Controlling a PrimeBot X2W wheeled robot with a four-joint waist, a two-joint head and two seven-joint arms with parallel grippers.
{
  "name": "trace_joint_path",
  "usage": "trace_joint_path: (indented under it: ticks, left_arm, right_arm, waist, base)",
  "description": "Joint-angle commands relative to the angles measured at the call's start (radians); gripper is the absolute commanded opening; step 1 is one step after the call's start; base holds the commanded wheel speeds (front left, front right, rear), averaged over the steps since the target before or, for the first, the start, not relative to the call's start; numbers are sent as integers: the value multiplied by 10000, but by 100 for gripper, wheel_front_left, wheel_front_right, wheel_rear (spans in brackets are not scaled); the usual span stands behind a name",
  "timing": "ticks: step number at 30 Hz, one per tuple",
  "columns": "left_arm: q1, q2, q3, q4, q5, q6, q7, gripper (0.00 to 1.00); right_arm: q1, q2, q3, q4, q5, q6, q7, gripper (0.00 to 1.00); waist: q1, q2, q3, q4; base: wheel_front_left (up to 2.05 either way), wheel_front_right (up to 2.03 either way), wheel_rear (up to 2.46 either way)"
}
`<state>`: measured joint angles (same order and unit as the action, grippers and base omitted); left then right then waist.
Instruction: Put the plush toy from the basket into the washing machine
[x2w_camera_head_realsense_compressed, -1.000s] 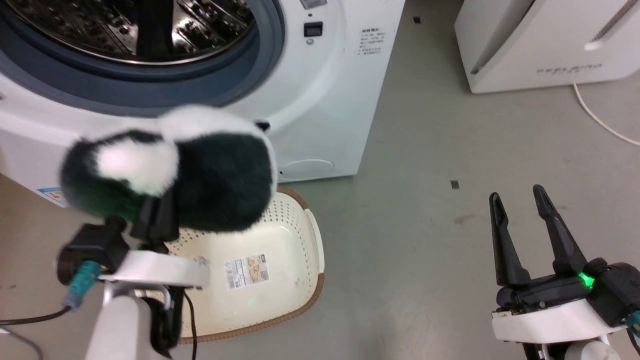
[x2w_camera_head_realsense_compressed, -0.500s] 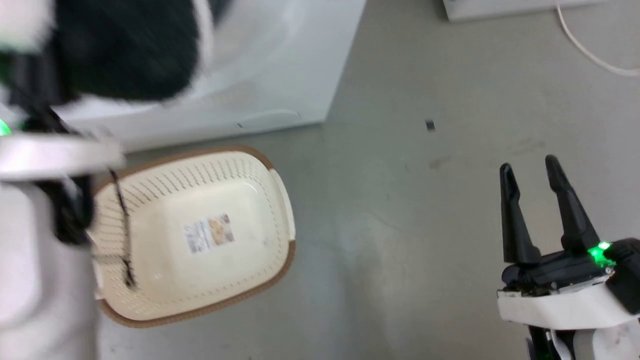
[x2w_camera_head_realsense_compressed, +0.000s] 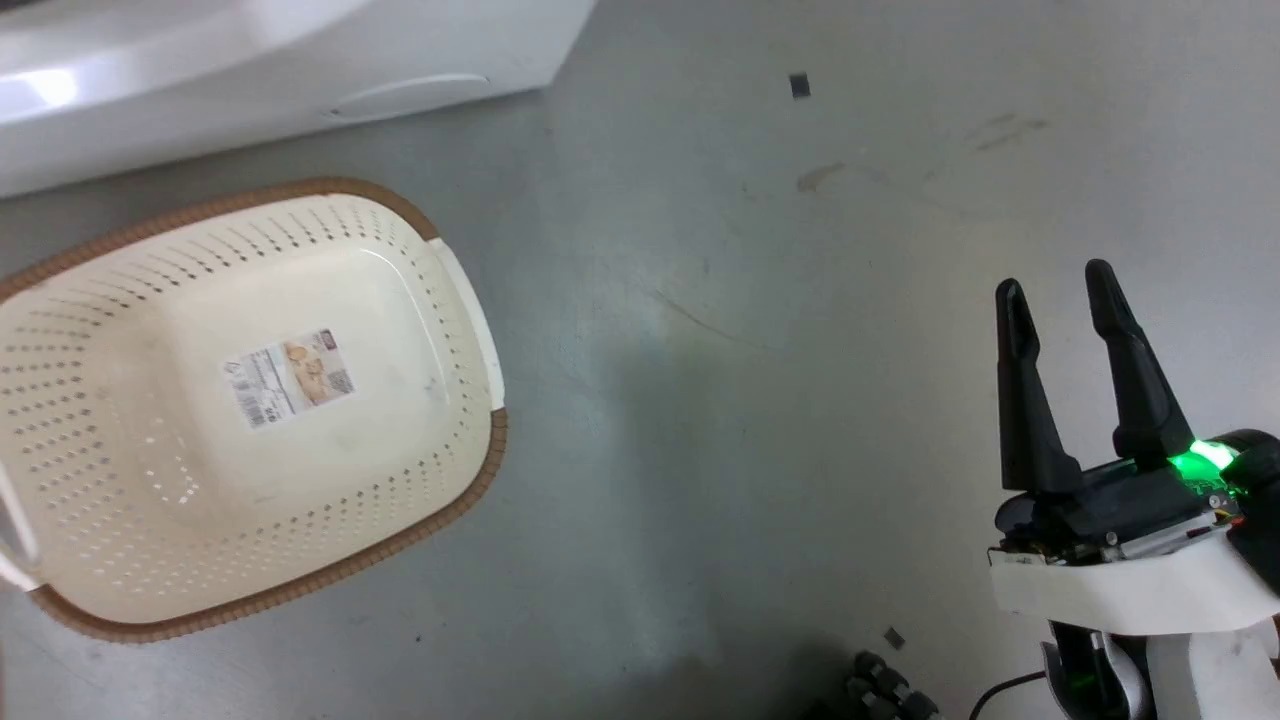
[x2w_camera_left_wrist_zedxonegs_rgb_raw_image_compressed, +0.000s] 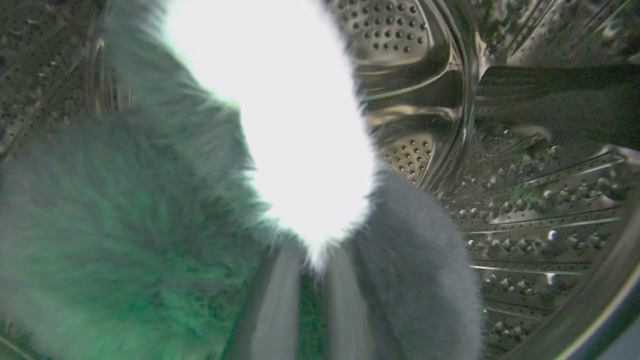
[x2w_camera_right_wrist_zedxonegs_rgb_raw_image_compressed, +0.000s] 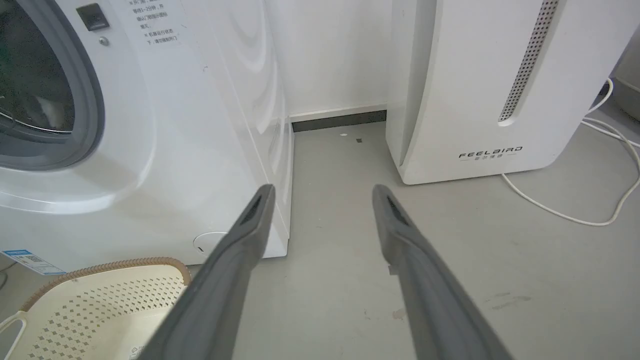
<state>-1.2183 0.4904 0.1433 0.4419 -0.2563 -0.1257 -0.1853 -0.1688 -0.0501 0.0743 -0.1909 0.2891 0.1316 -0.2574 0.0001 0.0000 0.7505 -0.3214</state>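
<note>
The left claw is pinching the toy inside the drum, deep enough to drop it cleanly; the right claw is idling spread, clear of the basket.

I can read one word: FEELBIRD, in grey letters low on the front of the white slanted plastic appliance. A smaller line beneath it is too fine to read. So are the printed lines beside the porthole of the large white front-loading washing machine, and the label sticker in the cream perforated plastic basket.
</note>
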Motion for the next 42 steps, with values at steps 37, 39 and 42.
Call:
trace_joint_path:
  ticks: [37,39,42]
  left_arm:
    - [16,-40,-4327,5356,-1355,-49,-335,100]
    - [530,-291,-4353,5270,-1615,-49,-560,100]
    - [1345,-600,-4423,4876,-1819,-49,-723,100]
  right_arm:
    - [-150,-1,-225,525,-751,-9,-44,100]
    - [-40,-1,-311,611,-902,-9,-44,100]
    - [136,-1,-395,691,-1104,-9,-44,100]
  waist:
    - [-1,0,-1786,872]
    - [-1,0,-2309,1102]
    - [-1,0,-2992,1428]
  base:
    - [0,0,0]
    - [0,0,0]
    - [0,0,0]
